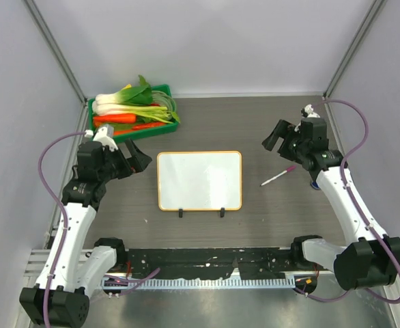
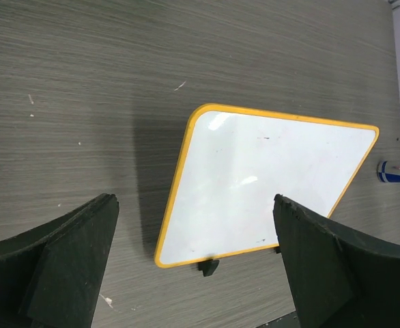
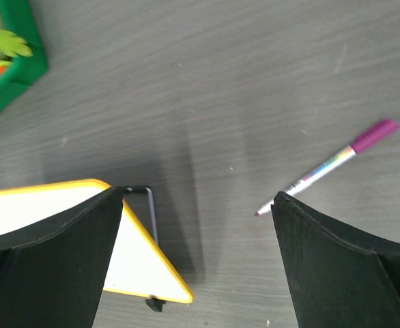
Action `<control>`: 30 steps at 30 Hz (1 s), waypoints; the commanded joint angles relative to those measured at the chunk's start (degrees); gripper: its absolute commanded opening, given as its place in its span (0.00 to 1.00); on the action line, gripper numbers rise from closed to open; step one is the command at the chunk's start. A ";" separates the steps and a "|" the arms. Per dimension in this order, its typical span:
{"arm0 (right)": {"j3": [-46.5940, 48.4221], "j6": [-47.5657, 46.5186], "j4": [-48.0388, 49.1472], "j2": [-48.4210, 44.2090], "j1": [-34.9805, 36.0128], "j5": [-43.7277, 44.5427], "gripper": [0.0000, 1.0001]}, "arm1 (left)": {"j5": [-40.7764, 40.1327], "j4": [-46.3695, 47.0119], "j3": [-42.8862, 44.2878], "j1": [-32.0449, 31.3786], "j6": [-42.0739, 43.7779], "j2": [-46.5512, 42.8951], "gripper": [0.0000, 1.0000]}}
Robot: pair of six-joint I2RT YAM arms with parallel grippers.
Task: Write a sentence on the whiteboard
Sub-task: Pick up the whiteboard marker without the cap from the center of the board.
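The whiteboard (image 1: 200, 181) stands tilted on the table (image 1: 268, 219), between the two sets of jaws. It is blank, with no sentence on it yet, so I think the job is at its very start. The left jaws are wide open and hold nothing. The right jaws are wide open and empty too. The pink marker (image 1: 278, 176) lies just below the right jaws. Next, I think those jaws must drop around the marker and pinch it. A green tray (image 1: 175, 108) beyond the left jaws holds leafy greens (image 1: 128, 99) and carrots (image 1: 115, 118).
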 commanded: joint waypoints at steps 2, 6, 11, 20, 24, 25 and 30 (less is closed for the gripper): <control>-4.18 -0.37 -1.76 -1.71 1.64 5.40 0.95 | 0.03 -0.70 -0.69 0.08 3.02 -0.09 1.00; -6.02 1.30 -2.12 -0.31 3.14 9.61 0.95 | 0.82 -0.52 -1.92 0.08 3.37 1.76 1.00; -7.43 3.23 -1.68 4.17 3.76 14.10 0.92 | 1.70 -0.26 -2.63 0.07 2.32 4.57 1.00; -8.40 5.96 3.76 15.50 3.84 15.34 0.70 | 3.72 -0.08 -3.51 0.08 1.53 4.66 1.00; -7.88 6.48 6.31 20.78 3.84 15.25 0.65 | 4.68 0.27 -3.95 0.07 1.35 4.31 1.00; -7.44 6.40 6.58 22.62 3.84 15.07 0.62 | 4.95 0.44 -4.04 0.08 1.35 4.22 1.00; -6.82 6.66 7.11 27.03 3.84 15.16 0.55 | 5.21 0.45 -4.04 -0.01 1.26 4.57 1.00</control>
